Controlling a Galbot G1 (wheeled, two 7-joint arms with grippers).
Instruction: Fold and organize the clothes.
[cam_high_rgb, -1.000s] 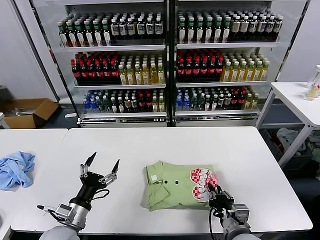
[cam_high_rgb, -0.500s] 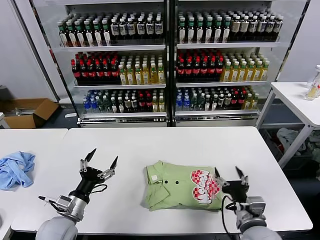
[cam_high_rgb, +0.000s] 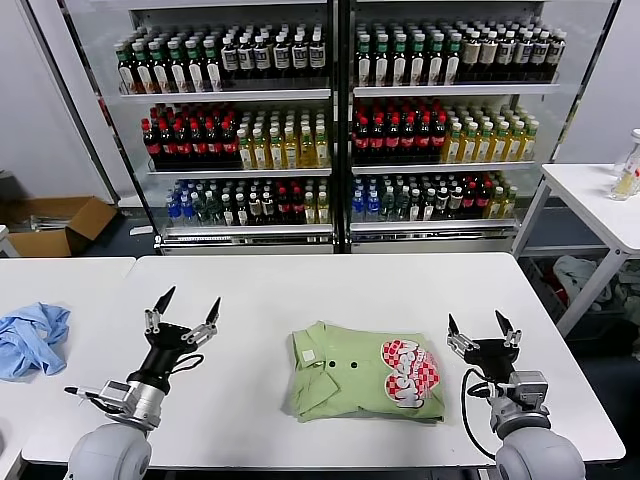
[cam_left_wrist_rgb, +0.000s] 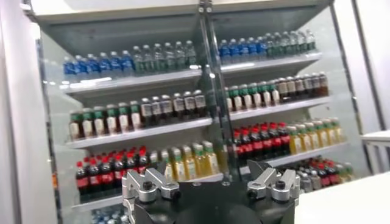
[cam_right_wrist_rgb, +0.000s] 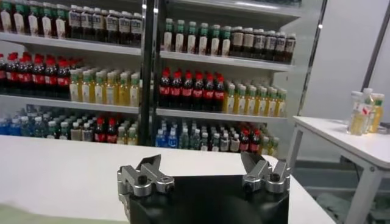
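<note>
The light green shirt (cam_high_rgb: 360, 372) lies folded into a compact rectangle on the white table (cam_high_rgb: 330, 285), collar to the left, red-and-white checkered print (cam_high_rgb: 408, 370) at its right end. My right gripper (cam_high_rgb: 479, 328) is open and empty, raised just right of the shirt, fingers pointing up and away. My left gripper (cam_high_rgb: 184, 306) is open and empty, raised over the table left of the shirt. In the wrist views both grippers (cam_left_wrist_rgb: 207, 179) (cam_right_wrist_rgb: 204, 167) face the drinks fridge; a sliver of green shirt edge (cam_right_wrist_rgb: 24, 214) shows in the right wrist view.
A crumpled sky-blue garment (cam_high_rgb: 30, 338) lies on the adjoining table at far left. Glass-door fridges full of bottles (cam_high_rgb: 335, 120) stand behind the table. A second white table (cam_high_rgb: 600, 200) with bottles stands at right. A cardboard box (cam_high_rgb: 55, 222) sits on the floor at left.
My right gripper let go of the shirt's print end, opened, and drew back to the right and up. My left gripper drifted a little left and up, staying open.
</note>
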